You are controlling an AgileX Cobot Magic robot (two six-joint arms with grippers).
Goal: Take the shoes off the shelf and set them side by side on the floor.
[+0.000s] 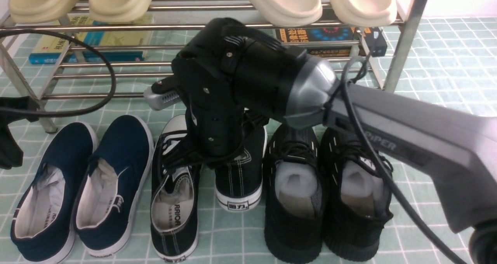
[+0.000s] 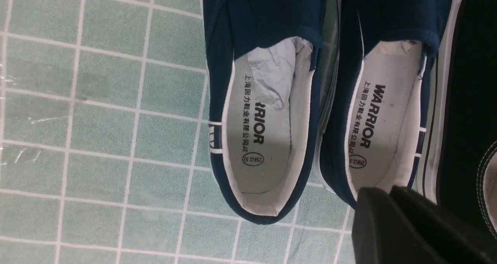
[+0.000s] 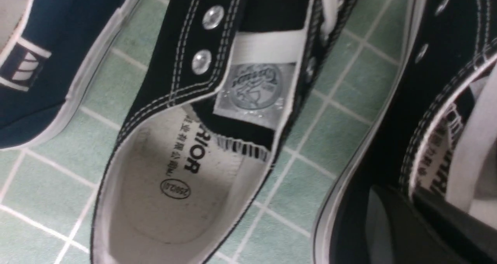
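Observation:
The left black canvas shoe is on the pale green floor (image 1: 446, 62) in front of the steel shelf (image 1: 116, 75). The left shoe (image 1: 174, 190) (image 3: 174, 171) lies flat and free, its white insole showing. The right shoe (image 1: 240, 178) (image 3: 392, 112) hangs from my right gripper just beside it, a little further back. My right gripper (image 1: 225, 161) (image 3: 411, 196) points down into it, shut on its stitched collar with one finger inside and one outside. My left gripper (image 2: 388, 190) hovers over the heel of a navy slip-on, its fingers together with nothing between them.
Two navy slip-ons (image 1: 77, 186) (image 2: 268, 120) stand left of the canvas pair and two all-black knit sneakers (image 1: 322, 194) right of it. Beige slippers (image 1: 279, 2) sit on the shelf's top tier, with books (image 1: 97, 42) below. A black cable (image 1: 108, 70) loops at the left.

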